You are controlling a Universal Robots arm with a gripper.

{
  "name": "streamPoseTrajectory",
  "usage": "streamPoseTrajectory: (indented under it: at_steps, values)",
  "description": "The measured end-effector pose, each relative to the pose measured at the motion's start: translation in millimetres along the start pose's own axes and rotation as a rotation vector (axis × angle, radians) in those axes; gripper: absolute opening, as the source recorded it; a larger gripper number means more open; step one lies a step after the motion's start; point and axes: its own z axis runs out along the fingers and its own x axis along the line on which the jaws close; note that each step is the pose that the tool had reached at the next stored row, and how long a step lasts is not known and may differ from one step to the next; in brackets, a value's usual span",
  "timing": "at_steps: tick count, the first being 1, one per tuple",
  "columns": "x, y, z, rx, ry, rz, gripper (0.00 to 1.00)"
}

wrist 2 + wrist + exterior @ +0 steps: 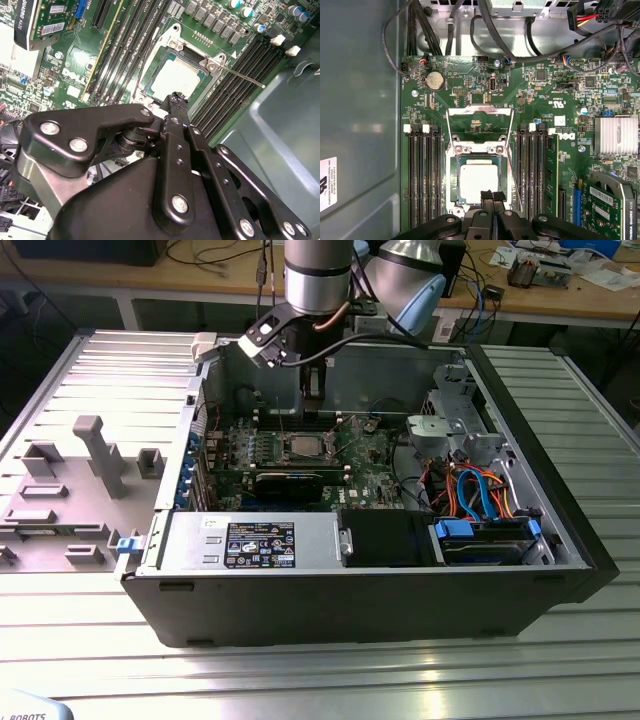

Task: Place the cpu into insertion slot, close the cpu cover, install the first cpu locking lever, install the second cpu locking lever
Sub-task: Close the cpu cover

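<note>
The cpu (479, 182) (179, 79) lies flat in the insertion slot (454, 186), silver top up, on the green circuit board; in the exterior view the cpu (303, 447) sits mid-board inside the open computer case. The cpu cover (480, 109) stands swung open beyond the slot, its window showing board behind it. One thin locking lever (514, 180) (244, 78) sticks out unlatched beside the slot. My gripper (493, 196) (176, 97) hovers over the slot's edge, fingers pressed together, holding nothing. In the exterior view the gripper (313, 400) hangs above the board.
Black memory slots (424, 175) flank the socket on both sides. A graphics card (615, 210) and finned heatsink (618, 135) lie nearby. Cables (520, 30) run along the case wall. The drive bay (470, 440) and power supply (250, 540) crowd the case. A grey fixture (90, 460) stands on the exterior view's left.
</note>
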Motion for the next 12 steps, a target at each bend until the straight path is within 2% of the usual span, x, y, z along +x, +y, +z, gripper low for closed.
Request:
streamPoseTrajectory:
  at_steps: [12]
  values:
    - [-0.1, 0.1, -4.1, 0.0012, -0.0002, 0.0, 0.11]
